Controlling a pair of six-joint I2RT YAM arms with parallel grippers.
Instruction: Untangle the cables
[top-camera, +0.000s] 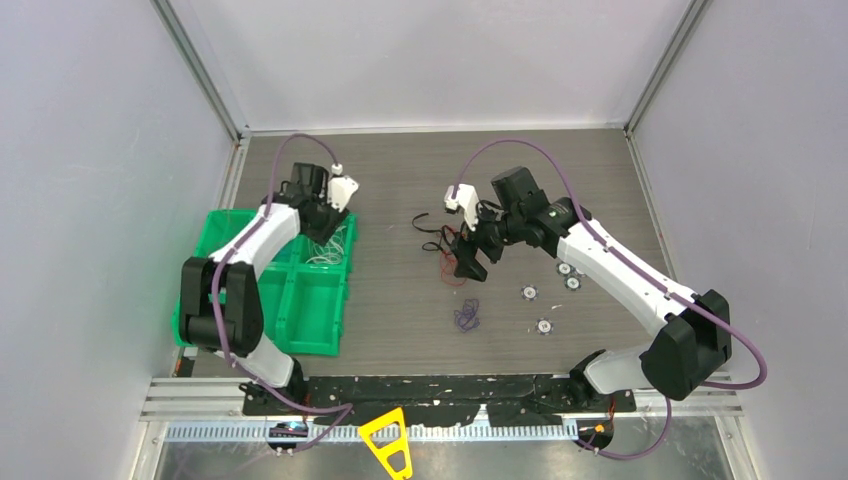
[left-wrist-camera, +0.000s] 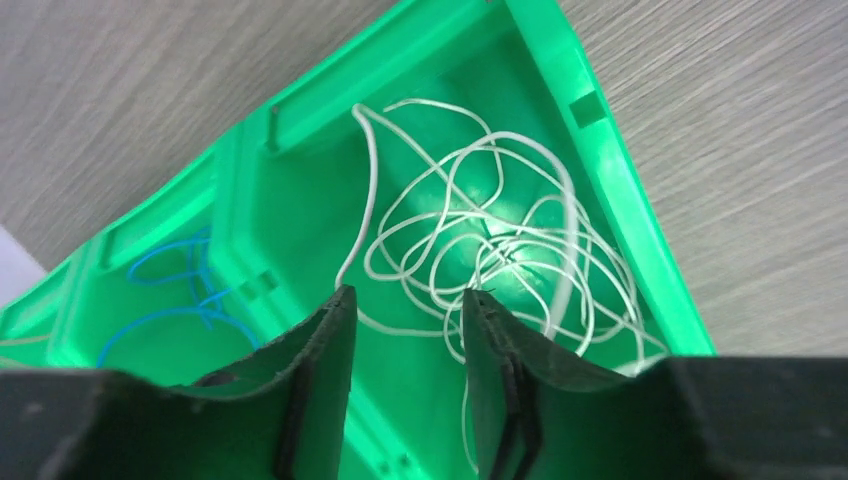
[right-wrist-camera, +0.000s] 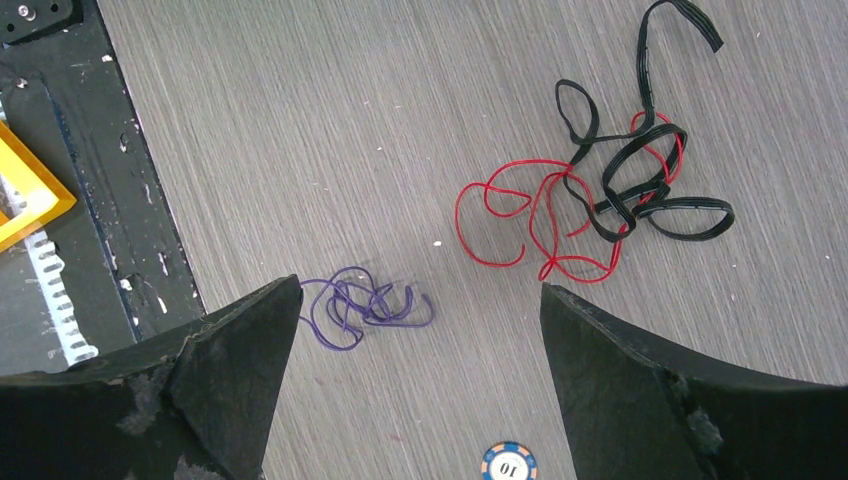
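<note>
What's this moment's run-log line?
left gripper: open over white cable in green bin | right gripper: open, empty | red cable, black cable: entangled on table | purple cable: separate

The white cable (left-wrist-camera: 480, 240) lies loosely coiled in a green bin (left-wrist-camera: 620, 200) compartment just beyond the left gripper (left-wrist-camera: 405, 310), the blue cable (left-wrist-camera: 180, 290) in the neighbouring compartment, the small purple cable (right-wrist-camera: 360, 305) coil just ahead of the right gripper (right-wrist-camera: 420, 288), and the red cable (right-wrist-camera: 545, 225) and flat black cable (right-wrist-camera: 640, 190) intertwined farther ahead.
</note>
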